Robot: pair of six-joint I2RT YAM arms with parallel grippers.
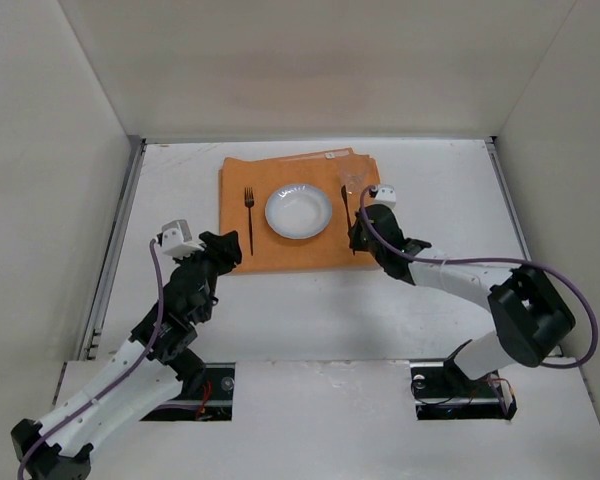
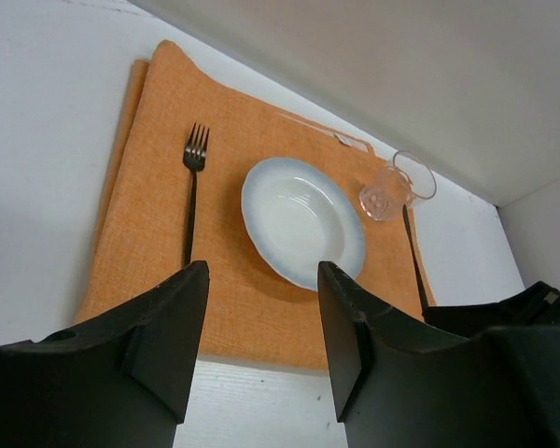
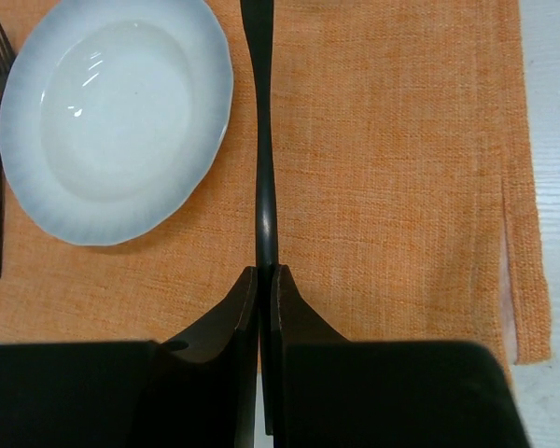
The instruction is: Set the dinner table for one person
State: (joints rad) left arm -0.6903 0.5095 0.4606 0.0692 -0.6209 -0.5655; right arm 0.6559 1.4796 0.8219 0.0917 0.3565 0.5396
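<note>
On the mat (image 1: 280,250) by the bench's (image 1: 310,310) far edge, right fingers (image 3: 250,285) pinch a dark utensil (image 3: 264,187) right of the plate (image 3: 112,112). Left fingers (image 2: 191,299) are spread at the mat's near-left corner.

Far end of dark utensil (image 3: 264,187) off-frame

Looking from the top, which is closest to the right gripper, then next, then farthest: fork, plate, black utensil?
1. Black utensil: in the jaws of the right gripper, right of the plate.
2. Plate: just left of the utensil.
3. Fork: left of the plate.
</note>
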